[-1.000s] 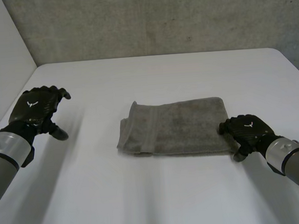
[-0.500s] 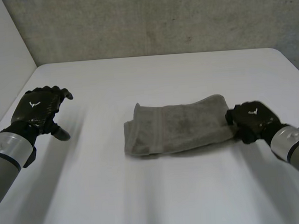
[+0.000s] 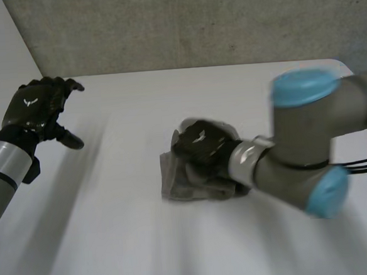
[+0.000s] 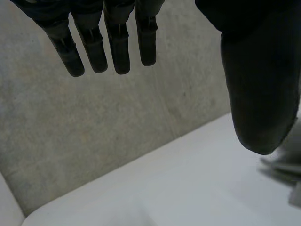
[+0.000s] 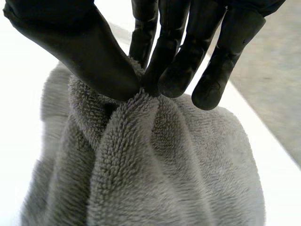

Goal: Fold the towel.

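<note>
While my right hand (image 3: 200, 146) is pinching the one towel (image 3: 174, 179), it is sitting bunched, long axis unclear. My left hand (image 3: 35, 110) is hovering, fingers straight.

One towel (image 3: 193, 186) lies on the one white counter (image 3: 168, 94), a single grey bunch at the centre of the head view. The right wrist view shows that one towel (image 5: 155, 165) close up. There are two black hands: the left hand (image 3: 35, 110) at the upper left of the frame and the right hand (image 3: 200, 146) at the centre, on the towel. Two arms carry them, the left arm (image 3: 0, 178) at the left edge and the right arm (image 3: 298, 151) at the right. The right arm shows two light-blue caps (image 3: 303, 86). One grey wall (image 3: 194, 23) runs along the top.
</note>
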Robot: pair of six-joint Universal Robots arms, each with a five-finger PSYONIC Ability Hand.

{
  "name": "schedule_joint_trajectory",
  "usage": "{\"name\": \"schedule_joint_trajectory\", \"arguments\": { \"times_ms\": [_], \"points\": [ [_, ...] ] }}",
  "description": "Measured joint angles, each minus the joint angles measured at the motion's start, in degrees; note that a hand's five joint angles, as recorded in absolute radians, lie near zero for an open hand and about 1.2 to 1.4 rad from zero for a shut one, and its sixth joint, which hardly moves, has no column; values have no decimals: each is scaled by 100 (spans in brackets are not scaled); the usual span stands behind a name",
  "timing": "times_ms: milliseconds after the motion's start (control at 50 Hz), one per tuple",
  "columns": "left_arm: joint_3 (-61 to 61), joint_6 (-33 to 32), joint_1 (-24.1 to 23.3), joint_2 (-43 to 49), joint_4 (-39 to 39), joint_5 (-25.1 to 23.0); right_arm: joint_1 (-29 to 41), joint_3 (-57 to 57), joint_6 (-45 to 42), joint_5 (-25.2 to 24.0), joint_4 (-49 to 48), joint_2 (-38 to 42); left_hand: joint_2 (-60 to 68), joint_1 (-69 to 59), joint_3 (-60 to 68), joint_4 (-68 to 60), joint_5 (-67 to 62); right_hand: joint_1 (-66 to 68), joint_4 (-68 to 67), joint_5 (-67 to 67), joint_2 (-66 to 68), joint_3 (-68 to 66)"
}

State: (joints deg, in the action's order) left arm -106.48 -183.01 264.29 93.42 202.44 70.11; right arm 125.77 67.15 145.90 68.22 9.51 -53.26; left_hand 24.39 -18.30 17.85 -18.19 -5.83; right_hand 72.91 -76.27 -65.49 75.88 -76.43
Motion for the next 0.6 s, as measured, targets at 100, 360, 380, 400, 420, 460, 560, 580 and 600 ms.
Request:
{"name": "schedule_joint_trajectory", "arguments": {
  "times_ms": [100, 360, 380, 400, 420, 460, 560, 580, 600],
  "points": [
    [238, 452, -176, 42, 0, 9, 465, -326, 79, 362, -202, 613, 0, 108, -64, 54, 60, -100, 151, 136, -181, 206],
    [1254, 1195, -923, 787, -106, 177, -167, 977, 1696, 628, -690, -919, 0, 108, -65, 55, 66, -5969, 6167, 6208, -6258, 6259],
    [1364, 1251, -1034, 899, -149, 225, -349, 1168, 1855, 634, -713, -1126, 0, 108, -64, 55, 66, -5977, 6167, 6208, -6258, 6259],
    [1462, 1298, -1133, 997, -189, 270, -508, 1327, 1986, 634, -726, -1290, 0, 108, -64, 55, 67, -5982, 6167, 6208, -6258, 6259],
    [1516, 1322, -1192, 1053, -215, 296, -601, 1414, 2060, 634, -729, -1373, 0, 108, -65, 55, 67, -5982, 6167, 6208, -6258, 6259],
    [1670, 1389, -1371, 1228, -310, 367, -861, 1621, 2254, 635, -734, -1550, 0, 108, -64, 55, 68, -5983, 6167, 6208, -6258, 6259],
    [2155, 1565, -1956, 1787, -670, 557, -1619, 2067, 2784, 587, -706, -1784, 0, 108, -65, 59, 68, -5985, 6167, 6208, -6258, 6260],
    [2280, 1608, -2099, 1933, -768, 602, -1762, 2130, 2884, 571, -701, -1797, 0, 108, -65, 55, 68, -5985, 6167, 6208, -6258, 6260],
    [2330, 1626, -2154, 1991, -806, 621, -1820, 2153, 2926, 562, -699, -1799, 0, 108, -64, 55, 68, -5985, 6167, 6208, -6259, 6259]
  ]
}}
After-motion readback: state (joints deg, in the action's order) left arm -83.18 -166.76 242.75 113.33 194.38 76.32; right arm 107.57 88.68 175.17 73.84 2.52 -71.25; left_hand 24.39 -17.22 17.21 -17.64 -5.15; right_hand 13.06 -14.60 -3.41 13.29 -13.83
